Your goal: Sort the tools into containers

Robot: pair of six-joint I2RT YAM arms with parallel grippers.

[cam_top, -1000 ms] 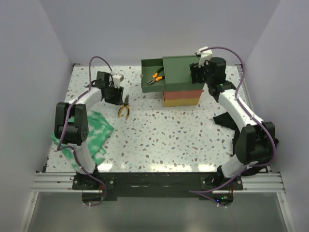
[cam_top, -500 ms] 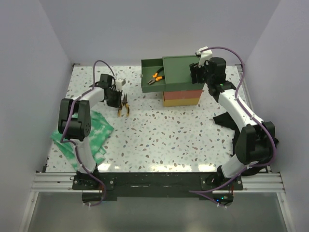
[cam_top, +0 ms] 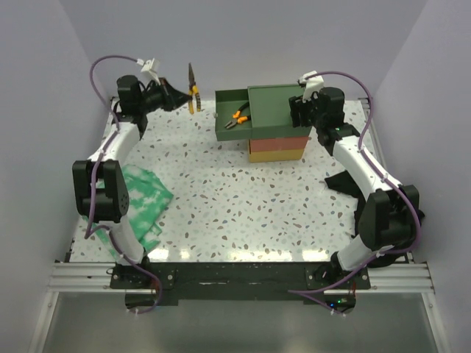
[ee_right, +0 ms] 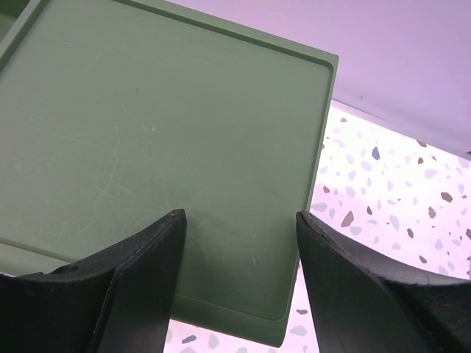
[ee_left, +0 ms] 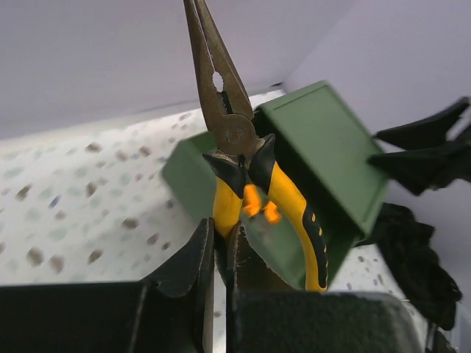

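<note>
The left tool [ee_left: 218,254] is clenching one handle of the yellow-handled pliers [ee_left: 224,121], holding them in the air with the nose pointing away from it. The open green drawer [cam_top: 232,134] lies beyond. The right tool [ee_right: 239,243] is hanging released above the drawer stack's green top [ee_right: 162,132].

Yellow-and-black-handled pliers [ee_left: 239,140], dark green top drawer [cam_top: 224,107] (red-orange and yellow below), speckled white table [cam_top: 243,198], green-and-white cloth [cam_top: 143,198]
</note>
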